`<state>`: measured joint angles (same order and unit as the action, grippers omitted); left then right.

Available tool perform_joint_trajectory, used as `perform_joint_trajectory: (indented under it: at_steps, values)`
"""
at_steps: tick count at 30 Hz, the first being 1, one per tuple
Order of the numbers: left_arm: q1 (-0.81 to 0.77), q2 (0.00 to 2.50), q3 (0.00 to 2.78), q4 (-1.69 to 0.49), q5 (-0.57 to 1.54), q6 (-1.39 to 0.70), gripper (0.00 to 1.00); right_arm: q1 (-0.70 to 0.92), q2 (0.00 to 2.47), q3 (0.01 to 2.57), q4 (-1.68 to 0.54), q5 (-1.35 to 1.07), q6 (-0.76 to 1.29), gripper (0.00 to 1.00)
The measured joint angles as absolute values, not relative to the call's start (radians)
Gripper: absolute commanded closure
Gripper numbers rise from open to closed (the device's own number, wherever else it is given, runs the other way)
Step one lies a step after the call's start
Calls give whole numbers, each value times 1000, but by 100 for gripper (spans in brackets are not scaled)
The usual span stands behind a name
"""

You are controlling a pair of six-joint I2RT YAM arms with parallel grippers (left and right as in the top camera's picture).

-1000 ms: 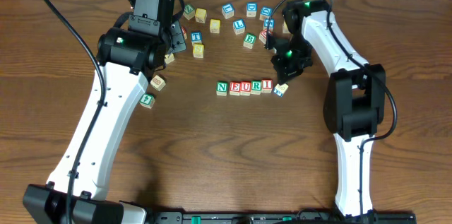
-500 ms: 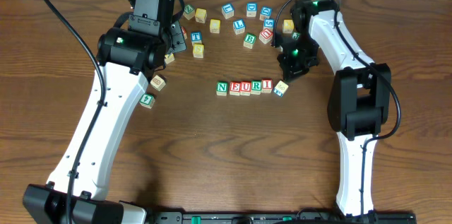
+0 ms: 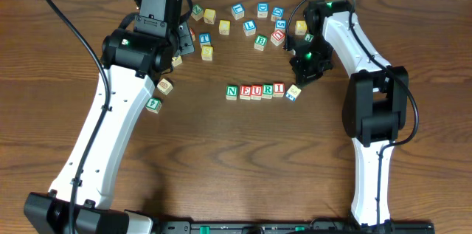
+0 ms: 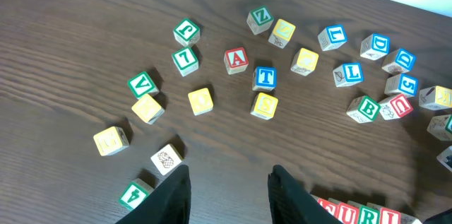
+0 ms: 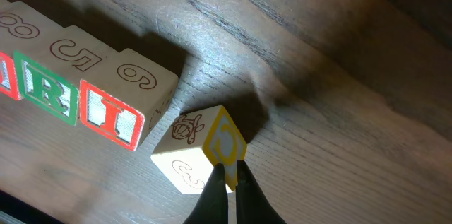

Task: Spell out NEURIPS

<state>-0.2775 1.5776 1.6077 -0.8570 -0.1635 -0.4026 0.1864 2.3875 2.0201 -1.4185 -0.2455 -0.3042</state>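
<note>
Right tool, seen from overhead, points down at a yellowish cube near the middle of the table. How its jaws stand cannot be made out from up here. That cube lies just beside the right end of a row of five: green N cube, red E cube, red U cube, green R cube and red I cube, each against the next but for a small gap after the N cube. The yellowish cube sits turned at an angle to the row. The left tool hangs over the far left part of the table among loose cubes, well apart from the row.

From the left wrist, the left tool has its two fingers standing apart with only bare table between them, so it has hold of nothing. Scattered beyond it are a red A cube, a blue T cube, a green Z cube, a green V cube and a green B cube. The end of the row shows at the bottom right edge, the green R cube among it.

From the right wrist, the right tool is fully closed, fingertips pressed together, and grips nothing. The tips meet the near corner of the yellowish cube. This cube rests on the table, skewed, just beside the red I cube, which ends the row next to the green R cube.
</note>
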Motion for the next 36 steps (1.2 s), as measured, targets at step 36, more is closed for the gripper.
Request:
perform_joint_trajectory:
  at_steps: [36]
  values:
    - [-278, 1578, 1607, -857, -163, -396, 64, 176, 2357, 2028, -1455, -297, -356, 99]
